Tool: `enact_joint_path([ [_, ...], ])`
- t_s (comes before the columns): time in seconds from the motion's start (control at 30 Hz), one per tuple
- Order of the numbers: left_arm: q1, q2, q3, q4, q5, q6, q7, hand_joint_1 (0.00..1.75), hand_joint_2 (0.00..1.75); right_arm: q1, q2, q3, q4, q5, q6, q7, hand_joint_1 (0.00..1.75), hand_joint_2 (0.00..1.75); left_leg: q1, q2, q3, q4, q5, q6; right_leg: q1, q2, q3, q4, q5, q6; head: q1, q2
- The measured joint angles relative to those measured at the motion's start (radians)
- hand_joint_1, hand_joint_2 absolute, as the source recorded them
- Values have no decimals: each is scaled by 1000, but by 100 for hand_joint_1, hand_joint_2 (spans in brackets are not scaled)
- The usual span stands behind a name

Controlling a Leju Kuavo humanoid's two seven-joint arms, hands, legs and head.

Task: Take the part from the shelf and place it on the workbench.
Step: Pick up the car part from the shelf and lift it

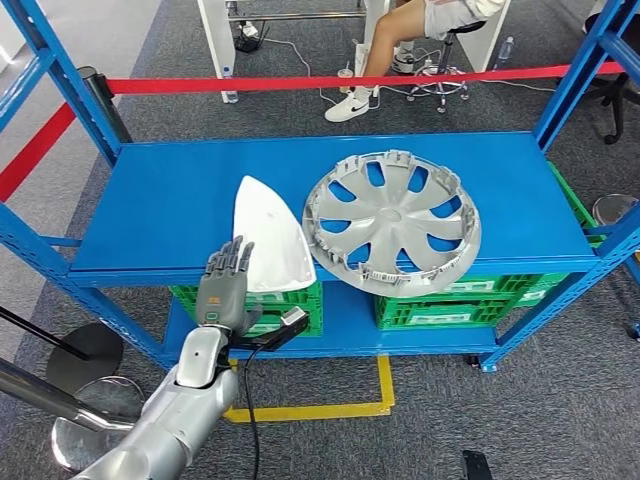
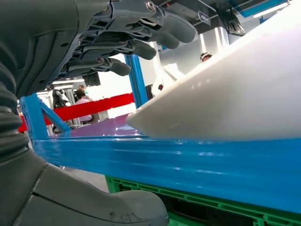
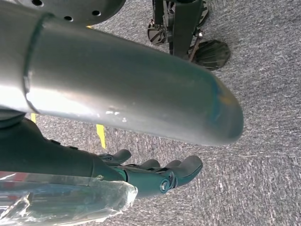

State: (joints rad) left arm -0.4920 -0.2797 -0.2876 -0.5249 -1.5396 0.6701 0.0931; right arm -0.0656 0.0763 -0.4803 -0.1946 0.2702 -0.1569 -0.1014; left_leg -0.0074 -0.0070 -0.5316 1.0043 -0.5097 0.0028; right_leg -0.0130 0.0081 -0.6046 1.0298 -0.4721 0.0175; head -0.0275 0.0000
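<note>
- Left hand [image 1: 224, 290] is up at the front edge of the blue shelf [image 1: 166, 200], fingers [image 2: 149, 28] spread apart and holding nothing, palm toward the shelf.
- From the left wrist camera those fingers reach out over the shelf's front lip, thumb [image 2: 106, 207] low beneath it, the lip sitting between them.
- Just beside the hand, the white part [image 1: 269, 238] lies flat on the shelf, its wide end poking over the front edge.
- The fingertips sit right by the part's near corner; whether they touch it, I cannot tell.
- Next along the shelf, a silver hubcap [image 1: 392, 220] touches the part's far side.
- Below the shelf, green crates [image 1: 460, 300].
- Right hand [image 3: 156, 172] hangs over grey carpet [image 3: 255, 155], fingers loosely extended, gripping nothing.
</note>
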Motion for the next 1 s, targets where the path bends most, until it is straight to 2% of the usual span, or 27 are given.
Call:
enact_joint_path([
  [0.07, 0, 0, 0, 2, 0, -1, 0, 11, 175, 0, 0, 0, 0, 1, 0, -1, 0, 0, 0, 0, 0, 0, 0, 0, 0, 0, 0, 0, 0, 0, 0, 0],
  [0.17, -1, 0, 0, 4, 0, -3, 0, 57, 175, 0, 0, 0, 0, 3, 1, -1, 0, 0, 0, 0, 0, 0, 0, 0, 0, 0, 0, 0, 0, 0, 0, 0],
  [0.2, -1, -1, 0, 5, 0, -3, 1, 65, 175, 0, 0, 0, 0, 4, 1, -1, 0, 0, 0, 0, 0, 0, 0, 0, 0, 0, 0, 0, 0, 0, 0, 0],
  [0.3, -1, -1, -1, 8, 0, -5, 7, 65, 175, -1, 0, 0, 0, 7, 2, -2, 0, 0, 0, 0, 0, 0, 0, 0, 0, 0, 0, 0, 0, 0, 0, 0],
  [0.37, -1, -1, -2, 11, 0, -5, 12, 103, 175, -1, 0, 0, 0, 9, 3, -2, 0, 0, 0, 0, 0, 0, 0, 0, 0, 0, 0, 0, 0, 0, 0, 0],
  [0.43, -1, -1, -3, 14, 0, -5, 15, 155, 175, -1, 0, 0, 0, 11, 4, -2, 0, 0, 0, 0, 0, 0, 0, 0, 0, 0, 0, 0, 0, 0, 0, 0],
  [0.47, -2, -1, -3, 16, 0, -5, 15, 166, 175, -1, 0, 0, 0, 11, 4, -2, 0, 0, 0, 0, 0, 0, 0, 0, 0, 0, 0, 0, 0, 0, 0, 0],
  [0.53, -2, -1, -3, 19, 0, -6, 16, 174, 175, -1, 0, 0, 0, 12, 5, -2, 0, 0, 0, 0, 0, 0, 0, 0, 0, 0, 0, 0, 0, 0, 0, 0],
  [0.7, -7, -1, -8, 23, -1, -8, 24, 158, 175, -1, 0, 0, 0, 15, 7, -3, 0, 0, 0, 0, 0, 0, 0, 0, 0, 0, 0, 0, 0, 0, 0, 0],
  [0.87, -17, -1, -23, 24, -1, -13, 35, 161, 175, -2, 0, 0, 0, 18, 9, -4, 0, 0, 0, 0, 0, 0, 0, 0, 0, 0, 0, 0, 0, 0, 0, 0],
  [1.0, -21, 0, -38, 24, -1, -15, 44, 158, 175, -2, 0, 0, 0, 23, 12, -5, 0, 0, 0, 0, 1, 0, 0, 0, 0, 0, 1, 0, 0, 0, 0, 0],
])
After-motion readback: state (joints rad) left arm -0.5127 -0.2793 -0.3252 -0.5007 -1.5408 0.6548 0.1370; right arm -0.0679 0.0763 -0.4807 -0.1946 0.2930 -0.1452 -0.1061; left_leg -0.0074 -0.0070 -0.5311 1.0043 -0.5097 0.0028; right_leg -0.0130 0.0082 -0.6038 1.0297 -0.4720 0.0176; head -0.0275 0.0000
